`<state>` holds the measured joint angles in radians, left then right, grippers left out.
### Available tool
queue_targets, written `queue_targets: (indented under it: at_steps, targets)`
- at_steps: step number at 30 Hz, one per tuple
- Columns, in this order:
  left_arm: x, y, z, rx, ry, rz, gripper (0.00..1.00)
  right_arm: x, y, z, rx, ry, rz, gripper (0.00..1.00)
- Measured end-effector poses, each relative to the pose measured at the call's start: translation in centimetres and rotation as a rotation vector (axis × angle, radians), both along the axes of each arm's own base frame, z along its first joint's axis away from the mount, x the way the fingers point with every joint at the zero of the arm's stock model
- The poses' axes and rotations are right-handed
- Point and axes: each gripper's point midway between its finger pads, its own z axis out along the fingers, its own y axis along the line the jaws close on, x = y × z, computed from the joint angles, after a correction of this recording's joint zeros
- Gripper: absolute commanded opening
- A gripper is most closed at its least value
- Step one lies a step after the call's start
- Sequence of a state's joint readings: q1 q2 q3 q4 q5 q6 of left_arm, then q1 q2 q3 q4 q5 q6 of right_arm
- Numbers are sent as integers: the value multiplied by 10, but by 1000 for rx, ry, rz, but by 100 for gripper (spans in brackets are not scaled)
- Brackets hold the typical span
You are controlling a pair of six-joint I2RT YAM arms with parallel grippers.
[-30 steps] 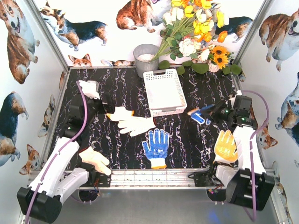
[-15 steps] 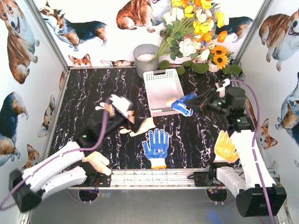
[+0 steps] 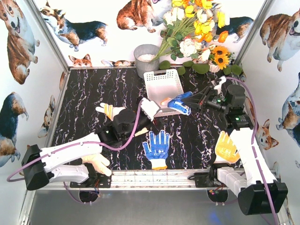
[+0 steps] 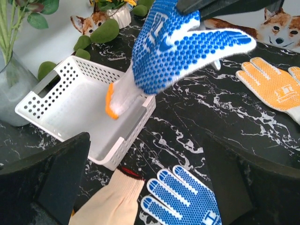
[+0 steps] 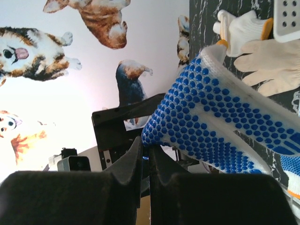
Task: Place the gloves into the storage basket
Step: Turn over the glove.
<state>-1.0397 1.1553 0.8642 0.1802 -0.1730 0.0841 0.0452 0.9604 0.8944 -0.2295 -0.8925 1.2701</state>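
Right gripper (image 5: 145, 150) is pinched tight on the middle of the blue-dotted glove (image 4: 178, 47). The glove hangs out ahead of the fingers and droops, its orange cuff lowest. The storage basket (image 3: 161, 71) sits ahead of and below this gripper, and the cuff dangles about over the basket's nearest corner, close to the wall. I cannot tell whether it is fully inside the rim. Judgement: the drop is in hand but not yet safe. It would be best to carry the gripper further forward until the whole glove is over the basket floor, lower until the cuff settles and takes the weight, and only then part the fingers. A release from here could leave the glove draped on the rim. The right arm is stretched forward from its base and swung inward, wrist roughly level, fingers pointing at the basket. Left gripper (image 3: 146, 118) stands fully wide, holding nothing. Its arm lies low and long across the table, angled inward. A cream glove (image 4: 112, 201) lies directly beneath the open fingers, and a second blue-dotted glove (image 3: 157, 146) lies just beside it. The basket's near wall is just ahead. An orange glove (image 3: 226, 146) lies behind the right gripper, beside that arm.
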Motion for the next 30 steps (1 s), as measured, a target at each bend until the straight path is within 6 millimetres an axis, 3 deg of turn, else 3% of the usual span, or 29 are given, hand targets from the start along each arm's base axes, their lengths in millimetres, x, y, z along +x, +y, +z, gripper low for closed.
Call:
queue_targets:
  at_steps: [5, 6, 8, 14, 18, 23, 25, 28, 30]
  targets:
    - [10, -20, 0, 33, -18, -23, 100, -11, 6, 6, 17, -7, 47, 0]
    - [12, -23, -2, 42, -21, -23, 95, -13, 7, 6, 18, -8, 55, 0]
    - [15, -26, -6, 60, -25, -20, 77, -15, 8, 7, 21, -10, 66, 0]
    - [23, -32, -6, 97, -43, -16, 51, -20, 9, 8, 25, -12, 82, 0]
    - [28, -39, -4, 103, -48, -16, 20, -23, 11, 8, 27, -15, 96, 0]
    - [32, -37, -7, 105, -42, 10, 2, -23, 11, 5, 27, -8, 97, 0]
    - [33, -36, -8, 102, -35, 20, 0, -22, 11, 3, 27, -1, 96, 7]
    - [28, -36, -13, 99, 2, 12, 0, -19, 10, -1, 24, 7, 85, 30]
    - [21, -36, -20, 102, 48, -15, 0, -16, 10, -5, 21, 14, 75, 35]
